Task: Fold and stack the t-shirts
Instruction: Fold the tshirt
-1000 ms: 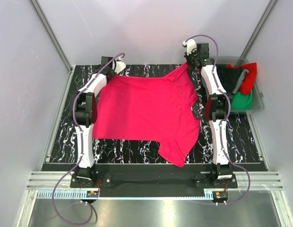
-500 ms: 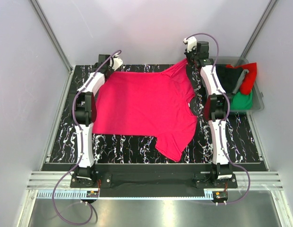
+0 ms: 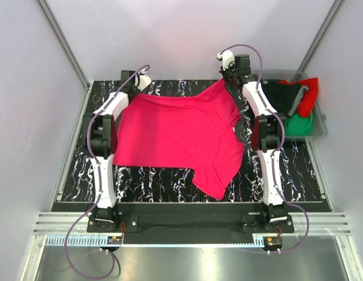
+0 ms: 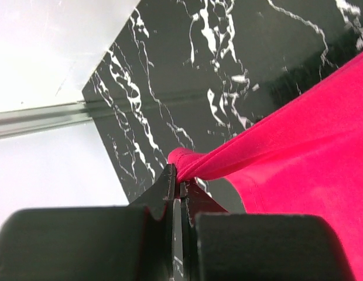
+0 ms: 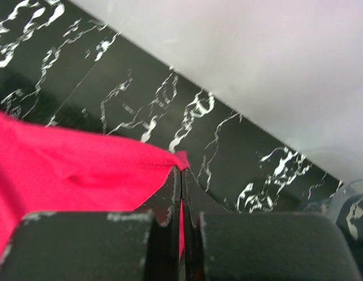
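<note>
A crimson-pink t-shirt lies spread across the black marbled table, its far edge lifted. My left gripper is shut on the shirt's far-left corner; the left wrist view shows the cloth bunched between the fingertips. My right gripper is shut on the far-right sleeve corner; the right wrist view shows the hem pinched at the fingertips. One sleeve lies toward the near edge. Black, red and green shirts sit in the bin.
A grey plastic bin stands at the far right of the table. White walls close in the back and sides. Both arms stretch along the table's left and right sides to the far edge.
Both grippers have stayed nearly in place, still holding the shirt's far edge. The near sleeve has slid away from the front edge.
</note>
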{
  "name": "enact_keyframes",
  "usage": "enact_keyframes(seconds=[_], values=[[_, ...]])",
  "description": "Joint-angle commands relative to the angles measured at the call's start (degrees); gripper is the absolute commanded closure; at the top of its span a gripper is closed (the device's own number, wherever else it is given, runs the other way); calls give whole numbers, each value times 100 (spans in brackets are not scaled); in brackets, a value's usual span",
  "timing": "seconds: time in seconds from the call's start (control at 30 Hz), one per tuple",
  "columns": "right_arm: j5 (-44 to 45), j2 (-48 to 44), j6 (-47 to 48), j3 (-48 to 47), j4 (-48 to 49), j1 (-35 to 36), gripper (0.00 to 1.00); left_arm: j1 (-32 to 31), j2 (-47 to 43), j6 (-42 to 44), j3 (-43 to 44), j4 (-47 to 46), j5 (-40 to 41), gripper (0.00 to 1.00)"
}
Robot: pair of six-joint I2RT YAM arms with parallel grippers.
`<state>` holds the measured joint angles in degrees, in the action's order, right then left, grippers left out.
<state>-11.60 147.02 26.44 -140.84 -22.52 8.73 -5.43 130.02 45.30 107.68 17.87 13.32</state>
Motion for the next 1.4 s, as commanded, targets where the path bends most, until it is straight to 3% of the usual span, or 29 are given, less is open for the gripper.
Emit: enact_keyframes(seconds=[0.0,0.37,0.93,1.37], values=[[52,-1024,143,284,3,23,100,60,-705,67,-203,-266,-31,100],[-36,-2326,-77,1804,-358,50,100,42,-1496,93,-1073,-258,-365,100],[44,-4076,-279,4107,-692,243,100,51,-1795,23,-1723,-21,-593,100],[105,-4797,-279,4661,-868,243,100,25,-2068,137,-1952,252,-937,100]])
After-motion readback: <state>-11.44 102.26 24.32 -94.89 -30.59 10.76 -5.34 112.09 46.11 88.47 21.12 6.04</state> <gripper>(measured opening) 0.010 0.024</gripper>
